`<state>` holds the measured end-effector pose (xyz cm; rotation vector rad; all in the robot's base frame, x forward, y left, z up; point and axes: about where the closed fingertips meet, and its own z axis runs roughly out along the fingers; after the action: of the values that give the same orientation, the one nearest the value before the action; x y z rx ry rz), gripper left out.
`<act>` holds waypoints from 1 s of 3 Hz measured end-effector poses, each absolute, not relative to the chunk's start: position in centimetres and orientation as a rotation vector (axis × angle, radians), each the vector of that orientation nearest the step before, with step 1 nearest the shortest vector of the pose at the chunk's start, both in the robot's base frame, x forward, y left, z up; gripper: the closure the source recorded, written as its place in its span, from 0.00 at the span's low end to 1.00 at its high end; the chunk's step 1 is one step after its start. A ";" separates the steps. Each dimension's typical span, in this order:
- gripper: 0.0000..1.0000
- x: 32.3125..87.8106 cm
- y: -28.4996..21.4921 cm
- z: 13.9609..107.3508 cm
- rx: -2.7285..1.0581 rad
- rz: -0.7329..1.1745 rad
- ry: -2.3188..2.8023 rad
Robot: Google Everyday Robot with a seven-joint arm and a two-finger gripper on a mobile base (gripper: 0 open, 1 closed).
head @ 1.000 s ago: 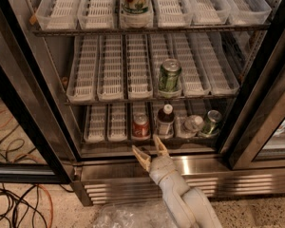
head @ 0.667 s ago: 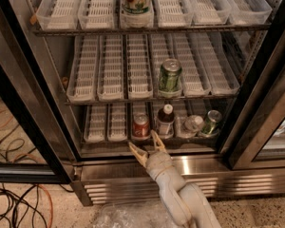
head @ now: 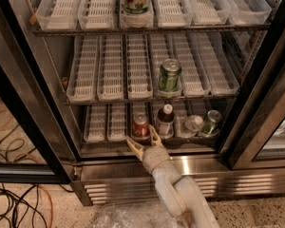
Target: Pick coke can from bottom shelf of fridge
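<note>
The coke can (head: pixel 140 125) is seen upright at the front of the bottom shelf (head: pixel 96 123) of the fridge (head: pixel 256 169), in a white lane tray. The gripper (head: pixel 140 134) is held just below and in front of the coke can, with its jaws spread wide: one finger is placed low to the left of the can and the other is raised by the can's lower right edge. No contact with the can can be made out, and it cannot be told whether the fingers have passed the shelf's front edge.

Compared with a second ago, the gripper has been brought up and slightly to the left, closer to the coke can; the jaw spread is unchanged and the can has not been moved.

Immediately right of the coke can a dark bottle (head: pixel 165 120) with a white cap is seen, and farther right a tilted green can (head: pixel 211 123). Above and to the right of the coke can, on the middle rack, another green can (head: pixel 170 76) is stood.
</note>
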<state>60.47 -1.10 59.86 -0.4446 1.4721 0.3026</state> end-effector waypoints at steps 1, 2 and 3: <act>0.35 61.7 -0.4 59.8 -0.441 0.304 1.478; 0.35 63.4 0.4 59.8 -0.428 0.308 1.481; 0.35 64.9 0.5 59.9 -0.411 0.296 1.484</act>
<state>64.89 0.48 59.91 -0.4111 1.4843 0.2959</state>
